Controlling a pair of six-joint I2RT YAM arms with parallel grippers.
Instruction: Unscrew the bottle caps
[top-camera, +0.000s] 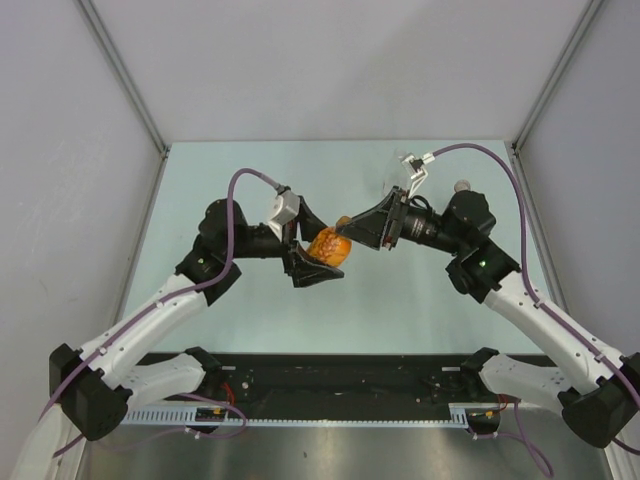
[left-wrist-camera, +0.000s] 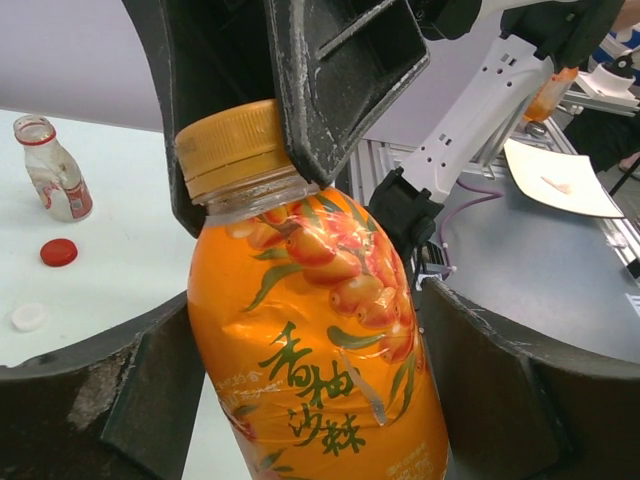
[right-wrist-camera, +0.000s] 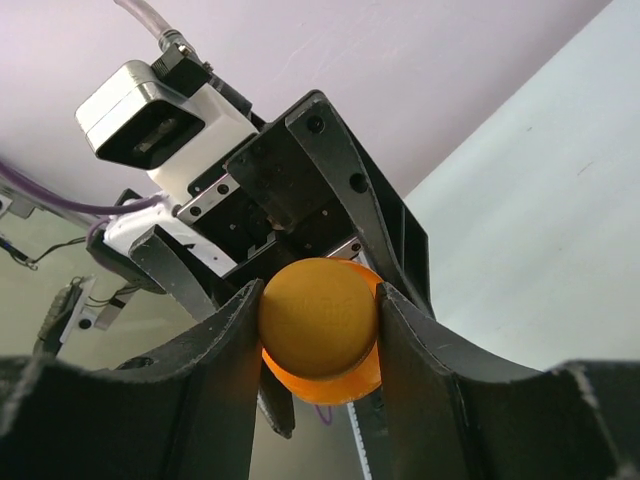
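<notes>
My left gripper (top-camera: 314, 250) is shut on the body of the squat orange bottle (top-camera: 330, 247) and holds it tilted above the table. In the left wrist view its label (left-wrist-camera: 320, 370) fills the space between the jaws. My right gripper (top-camera: 346, 226) is shut on the bottle's orange cap (right-wrist-camera: 318, 315), with a finger pressed on each side. The cap (left-wrist-camera: 232, 148) sits on the bottle's neck. A clear bottle with a red neck ring (left-wrist-camera: 55, 170) stands uncapped on the table. A red cap (left-wrist-camera: 58, 252) and a white cap (left-wrist-camera: 28, 317) lie loose near it.
The pale green table (top-camera: 250, 200) has grey walls on its left, back and right. A black rail (top-camera: 340, 375) runs along the near edge between the arm bases. A small round thing (top-camera: 461, 185) stands at the back right, beside the right arm.
</notes>
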